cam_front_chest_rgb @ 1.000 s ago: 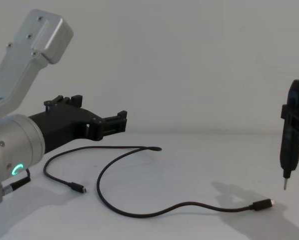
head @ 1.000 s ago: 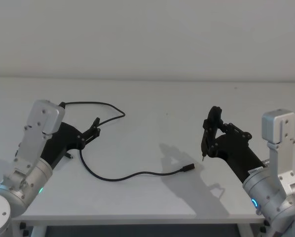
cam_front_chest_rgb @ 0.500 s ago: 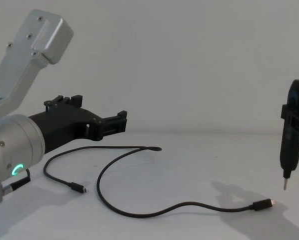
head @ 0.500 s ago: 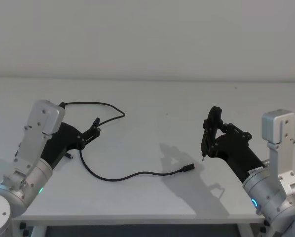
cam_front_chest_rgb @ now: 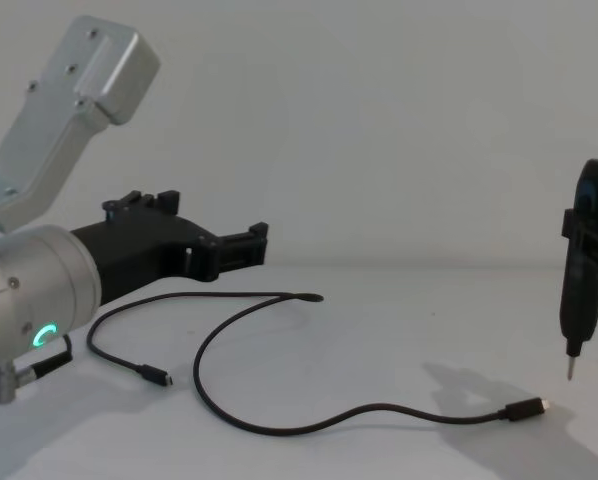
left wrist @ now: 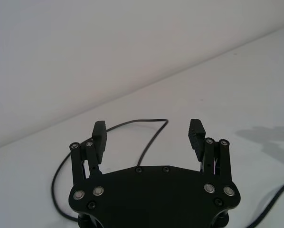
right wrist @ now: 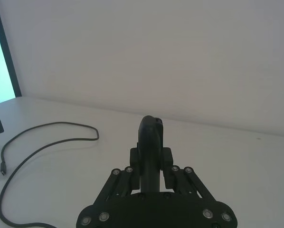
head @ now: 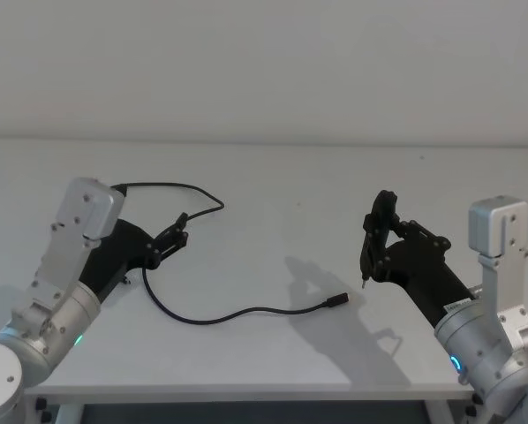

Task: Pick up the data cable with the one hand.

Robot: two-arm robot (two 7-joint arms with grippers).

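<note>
Our left gripper [head: 177, 233] high above the tabletop's [head: 290, 190] left, jaws apart over the data cable [head: 215, 319] lying looped there, our right gripper [head: 377, 237] idle at right, clamped on a pin-tipped tool [cam_front_chest_rgb: 577, 290].

White table [head: 273, 177] w/ plain wall [head: 264, 62]

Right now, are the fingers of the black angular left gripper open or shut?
Open: the black angular left gripper has its fingers wide apart, holding nothing; the long thin black data cable lies untouched beyond.
</note>
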